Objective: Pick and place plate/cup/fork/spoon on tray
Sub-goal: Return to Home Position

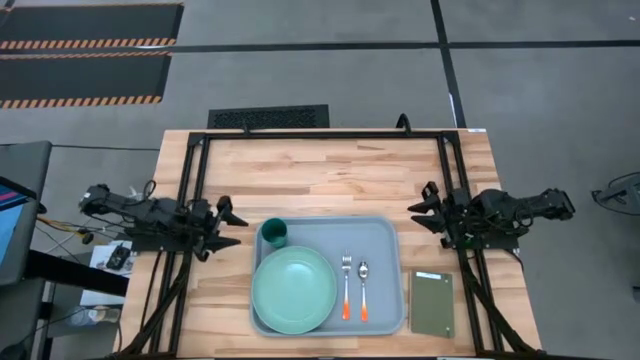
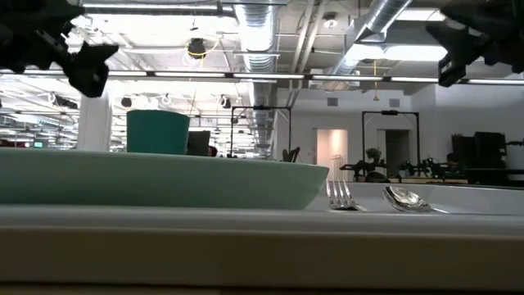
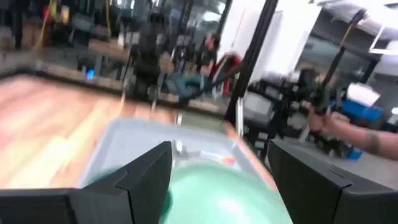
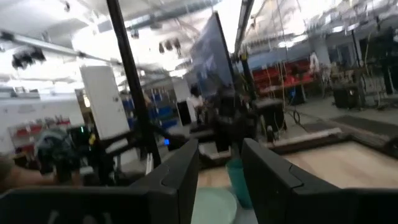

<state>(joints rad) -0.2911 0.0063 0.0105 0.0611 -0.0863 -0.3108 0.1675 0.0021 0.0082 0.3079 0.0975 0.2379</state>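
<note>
Starting at the left edge of the wooden surface (image 1: 330, 165), we see the left gripper (image 1: 228, 226) hanging above the bare wood just beside the tray (image 1: 385, 300), its fingers (image 3: 149, 171) spread wide and holding nothing. The tray sits toward the front of the surface, its long front rim close to the near edge, with open wood behind it and a strip of wood on either side. Inside the tray we count four things. One cup (image 1: 274, 235) stands upright in the back left corner, and one plate (image 1: 293, 289) lies just in front of it, filling the left part of the tray and nearly touching the cup. One fork (image 1: 346, 286) and one spoon (image 1: 364, 291) lie side by side in the right half, parallel, close but apart, their orange tips toward the front rim. Just beside the tray's right rim lies one olive-green pad (image 1: 432, 302) on the wood. Above the surface's right side, behind the pad, the right gripper (image 1: 424, 211) hangs clear of everything, its fingers (image 4: 273, 177) parted and empty.
</note>
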